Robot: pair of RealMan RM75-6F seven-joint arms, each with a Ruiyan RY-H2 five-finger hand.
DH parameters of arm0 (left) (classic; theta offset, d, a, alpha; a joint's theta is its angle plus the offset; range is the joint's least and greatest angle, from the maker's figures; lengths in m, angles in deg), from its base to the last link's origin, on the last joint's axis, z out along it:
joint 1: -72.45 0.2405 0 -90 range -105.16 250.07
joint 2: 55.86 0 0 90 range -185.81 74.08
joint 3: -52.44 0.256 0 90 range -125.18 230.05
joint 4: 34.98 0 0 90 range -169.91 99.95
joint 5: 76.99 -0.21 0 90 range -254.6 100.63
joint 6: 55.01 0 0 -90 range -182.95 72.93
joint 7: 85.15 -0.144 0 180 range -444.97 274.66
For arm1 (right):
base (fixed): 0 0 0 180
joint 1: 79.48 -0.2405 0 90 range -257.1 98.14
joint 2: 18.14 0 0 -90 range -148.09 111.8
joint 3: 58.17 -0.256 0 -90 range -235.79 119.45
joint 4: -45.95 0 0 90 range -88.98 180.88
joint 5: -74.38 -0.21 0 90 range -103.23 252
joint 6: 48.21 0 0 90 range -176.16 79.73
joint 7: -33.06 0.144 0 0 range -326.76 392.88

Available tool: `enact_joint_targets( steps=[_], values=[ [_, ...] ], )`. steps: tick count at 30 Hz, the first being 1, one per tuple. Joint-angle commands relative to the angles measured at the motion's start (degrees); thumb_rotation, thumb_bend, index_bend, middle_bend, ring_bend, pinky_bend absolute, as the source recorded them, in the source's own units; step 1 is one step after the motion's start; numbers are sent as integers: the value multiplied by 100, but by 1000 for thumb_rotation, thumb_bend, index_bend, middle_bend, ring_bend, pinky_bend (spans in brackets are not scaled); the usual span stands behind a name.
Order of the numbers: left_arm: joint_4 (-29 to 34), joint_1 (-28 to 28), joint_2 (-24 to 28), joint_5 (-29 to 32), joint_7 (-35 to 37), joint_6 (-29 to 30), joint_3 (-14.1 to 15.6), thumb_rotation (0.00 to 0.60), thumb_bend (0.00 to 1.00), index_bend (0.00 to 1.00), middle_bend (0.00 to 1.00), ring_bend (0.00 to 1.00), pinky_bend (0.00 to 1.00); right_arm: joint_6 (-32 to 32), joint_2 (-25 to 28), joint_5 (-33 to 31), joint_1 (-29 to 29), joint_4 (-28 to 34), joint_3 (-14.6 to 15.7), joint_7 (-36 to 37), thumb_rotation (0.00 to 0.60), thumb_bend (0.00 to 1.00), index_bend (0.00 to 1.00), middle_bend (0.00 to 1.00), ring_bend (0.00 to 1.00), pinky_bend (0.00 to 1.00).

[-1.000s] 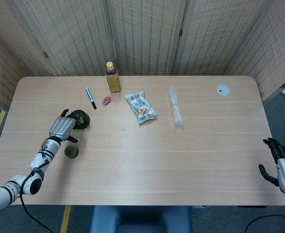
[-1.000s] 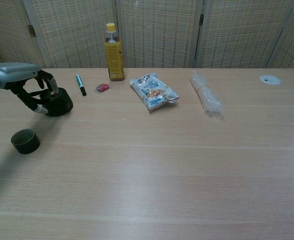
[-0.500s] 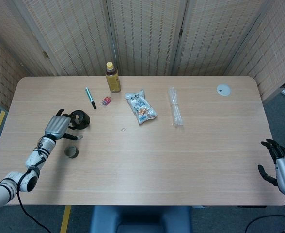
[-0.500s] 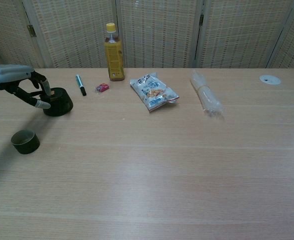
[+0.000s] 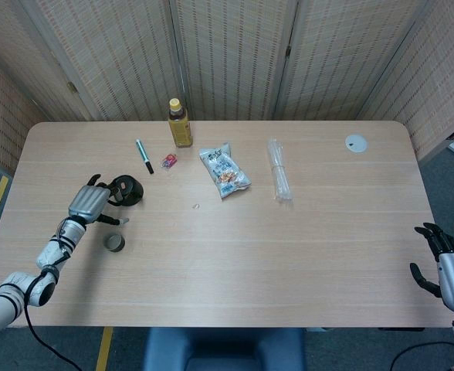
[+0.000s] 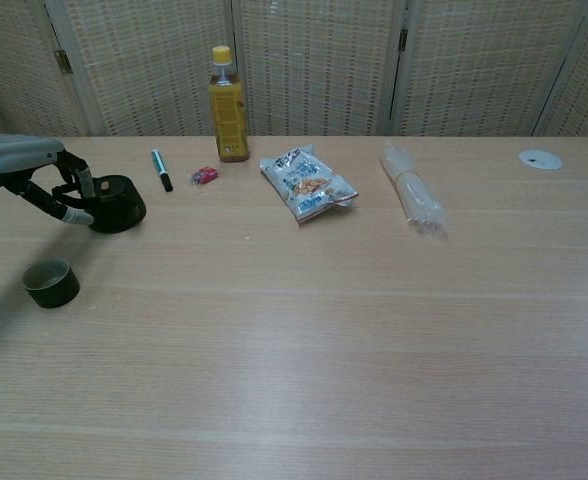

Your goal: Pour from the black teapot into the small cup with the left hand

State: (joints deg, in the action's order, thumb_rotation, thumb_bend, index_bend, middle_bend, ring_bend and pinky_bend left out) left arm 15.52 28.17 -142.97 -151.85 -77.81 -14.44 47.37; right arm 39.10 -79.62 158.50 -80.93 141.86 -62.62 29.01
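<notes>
The black teapot [image 5: 127, 190] [image 6: 114, 203] stands upright on the table at the left. The small dark cup [image 5: 114, 242] [image 6: 51, 283] stands in front of it, nearer the table's front edge. My left hand [image 5: 92, 205] [image 6: 32, 168] hovers just left of the teapot with its fingers [image 6: 72, 214] spread toward the pot's side and nothing in its grasp; I cannot tell whether a fingertip touches the pot. My right hand [image 5: 445, 261] hangs off the table's front right corner, fingers apart and empty; the chest view does not show it.
Along the back of the table [image 5: 304, 255] stand a yellow-capped bottle [image 5: 180, 124], a pen [image 5: 144, 156] and a small red item [image 5: 168, 161]. A snack bag [image 5: 224, 170] and a clear packet of sticks [image 5: 279, 179] lie mid-table. A white disc [image 5: 356, 142] lies at the back right.
My left hand has drawn back to the left, away from the teapot, and its fingers have closed slightly. The teapot and cup have stayed put. The right hand barely moved.
</notes>
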Motion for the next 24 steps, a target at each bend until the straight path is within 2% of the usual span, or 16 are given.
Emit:
enact_joint_targets(
  steps=[1, 13, 17, 24],
  values=[
    [-83, -7, -47, 0, -3, -45, 8, 348, 182, 402, 360, 279, 0, -9, -2, -8, 1, -9, 1, 13, 600, 361, 205, 206, 271, 56],
    [-40, 36, -68, -66, 156, -63, 17, 348, 183, 416, 384, 301, 0, -48, -26, -22, -14, -77, -5, 81, 600, 362, 219, 211, 278, 56],
    [-8, 24, -77, -52, 302, -163, 2, 345, 183, 427, 434, 339, 0, -58, -31, -36, -16, -99, -11, 118, 600, 362, 225, 212, 281, 56],
    [-93, 22, -131, -85, 190, -224, 59, 344, 181, 433, 444, 339, 0, -84, -19, -71, -17, -104, -14, 120, 600, 362, 264, 213, 283, 56]
  ],
)
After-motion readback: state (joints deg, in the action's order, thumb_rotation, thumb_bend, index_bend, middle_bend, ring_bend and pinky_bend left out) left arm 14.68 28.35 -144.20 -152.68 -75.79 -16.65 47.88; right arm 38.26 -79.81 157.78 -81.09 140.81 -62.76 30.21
